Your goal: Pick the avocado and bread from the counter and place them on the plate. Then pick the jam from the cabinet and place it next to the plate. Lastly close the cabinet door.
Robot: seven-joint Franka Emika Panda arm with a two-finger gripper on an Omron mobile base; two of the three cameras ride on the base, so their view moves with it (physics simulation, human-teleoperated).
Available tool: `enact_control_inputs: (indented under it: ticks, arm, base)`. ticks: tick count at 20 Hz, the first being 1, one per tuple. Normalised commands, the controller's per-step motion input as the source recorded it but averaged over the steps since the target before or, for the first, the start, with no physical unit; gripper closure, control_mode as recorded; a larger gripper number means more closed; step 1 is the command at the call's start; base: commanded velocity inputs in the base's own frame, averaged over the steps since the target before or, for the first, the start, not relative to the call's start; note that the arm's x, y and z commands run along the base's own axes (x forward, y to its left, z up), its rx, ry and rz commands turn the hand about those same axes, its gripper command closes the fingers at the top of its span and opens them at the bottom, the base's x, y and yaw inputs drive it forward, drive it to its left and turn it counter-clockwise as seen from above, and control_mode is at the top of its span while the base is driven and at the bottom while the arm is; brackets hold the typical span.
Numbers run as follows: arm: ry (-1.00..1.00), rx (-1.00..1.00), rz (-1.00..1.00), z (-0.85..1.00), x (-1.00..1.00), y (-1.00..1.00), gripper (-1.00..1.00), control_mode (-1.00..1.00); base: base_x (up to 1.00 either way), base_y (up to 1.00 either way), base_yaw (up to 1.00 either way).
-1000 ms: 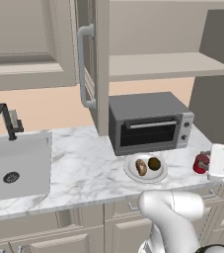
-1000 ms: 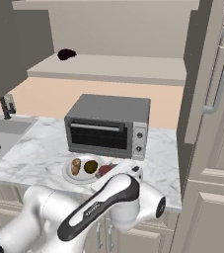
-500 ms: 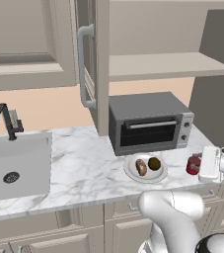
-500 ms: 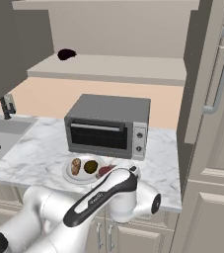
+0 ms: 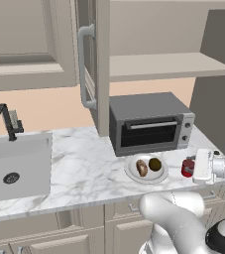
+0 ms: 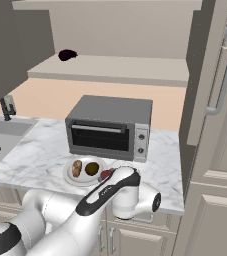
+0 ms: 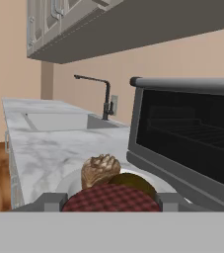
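Boxed in beside the claw (image 5: 189, 167): plate (image 5: 133, 173) just ahead, toaster oven (image 5: 148, 124) close alongside. Open bench (image 5: 79, 163) past the plate, toward the sink (image 5: 15, 166).

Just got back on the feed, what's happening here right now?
The gripper holds the red jam jar low over the marble counter, just right of the plate. The bread and avocado already sit on the plate in front of the toaster oven. The cabinet door is open.

1 plate (image 5: 132, 171); 1 bread (image 5: 141, 167); 1 avocado (image 5: 155, 164); 1 jam (image 5: 187, 167).
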Motion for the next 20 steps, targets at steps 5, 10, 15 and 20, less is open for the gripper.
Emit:
enact_control_inputs:
  ticks: [5, 10, 15, 20]
  arm:
    - [0.05, 0.0, 0.05, -0.15, 0.23, 0.0, 1.0, -1.0]
    - [0.04, 0.0, 0.05, -0.14, 0.25, 0.0, 1.0, -1.0]
    - [0.03, 0.0, 0.07, -0.18, 0.23, 0.0, 1.0, -1.0]
    - [0.03, 0.0, 0.09, -0.22, 0.23, 0.0, 1.0, -1.0]
  base:
    - [0.0, 0.0, 0.0]
    - [0.0, 0.0, 0.0]
    - [0.0, 0.0, 0.0]
    - [0.0, 0.0, 0.0]
